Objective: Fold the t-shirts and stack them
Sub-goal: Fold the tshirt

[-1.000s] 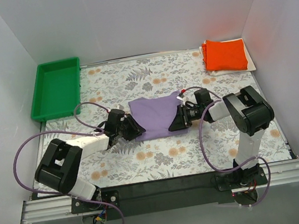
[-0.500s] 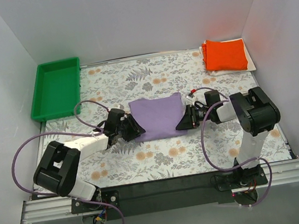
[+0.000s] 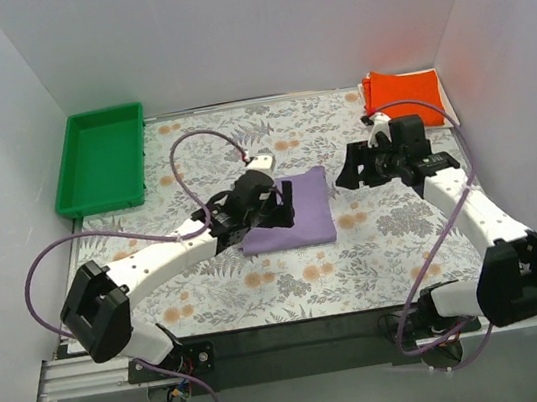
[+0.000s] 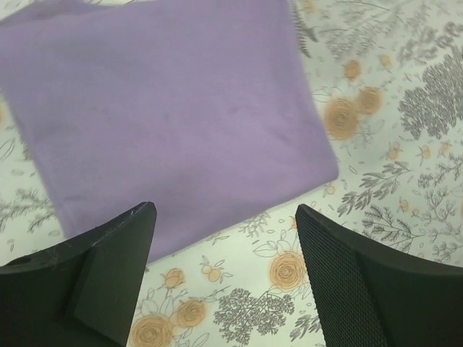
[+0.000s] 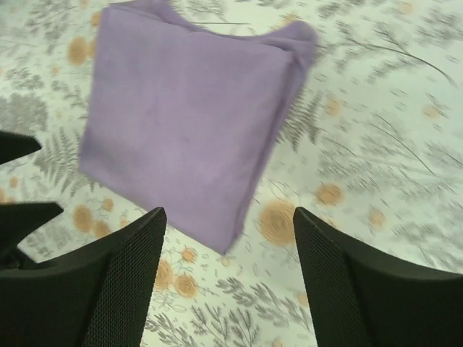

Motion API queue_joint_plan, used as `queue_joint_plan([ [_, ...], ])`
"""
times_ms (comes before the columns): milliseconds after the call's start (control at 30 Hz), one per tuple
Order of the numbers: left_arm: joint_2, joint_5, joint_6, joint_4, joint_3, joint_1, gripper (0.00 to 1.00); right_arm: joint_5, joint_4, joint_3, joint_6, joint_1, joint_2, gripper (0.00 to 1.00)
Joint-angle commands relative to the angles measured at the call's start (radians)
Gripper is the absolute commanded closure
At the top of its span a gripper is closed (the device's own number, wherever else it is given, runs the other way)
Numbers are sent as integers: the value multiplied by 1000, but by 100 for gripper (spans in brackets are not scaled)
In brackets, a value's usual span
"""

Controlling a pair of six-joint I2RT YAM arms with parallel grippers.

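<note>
From above, the lavender t-shirt (image 3: pixel 299 213) lies folded in the middle of the table (image 3: pixel 262 293). The left hand (image 3: pixel 283 207) is over its left edge and the right hand (image 3: pixel 347 171) is near its right edge, while the orange t-shirt (image 3: pixel 402 95) waits in the far right corner. The left wrist view shows that hand spread wide and empty above the shirt. The right wrist view shows the same: wide, holding nothing. Pinching only the top layer would likely spill the fold open on the way to the stack.

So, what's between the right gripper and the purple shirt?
Only bare floral tablecloth, in the top external view; the right gripper is clear of the purple shirt.
</note>
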Motion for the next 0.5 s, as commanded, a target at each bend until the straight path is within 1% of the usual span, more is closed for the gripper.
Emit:
queue_joint_plan([
  [0,69,-139,155,-54,87,-104,27,302,-264,19,-34,-21,-103,33],
  [33,90,-153,187,-55,125,-149,27,327,-284,20,-30,-27,-126,30],
  [67,112,-164,204,-51,142,-167,27,375,-325,22,-25,-35,-170,27],
  [100,162,-180,222,-49,165,-183,27,399,-342,19,-21,-49,-190,19],
  [167,212,-190,271,-46,219,-229,27,442,-385,10,7,-64,-242,13],
  [200,253,-193,290,-41,234,-243,27,456,-398,4,18,-82,-260,7],
  [233,279,-196,304,-37,250,-273,30,488,-408,-13,31,-91,-272,3],
  [300,319,-198,353,-26,297,-299,35,498,-419,-33,65,-121,-310,2],
  [333,365,-204,365,-26,316,-322,40,504,-422,-50,77,-128,-321,2],
  [467,462,-237,413,-14,377,-365,45,496,-424,-91,114,-171,-352,2],
])
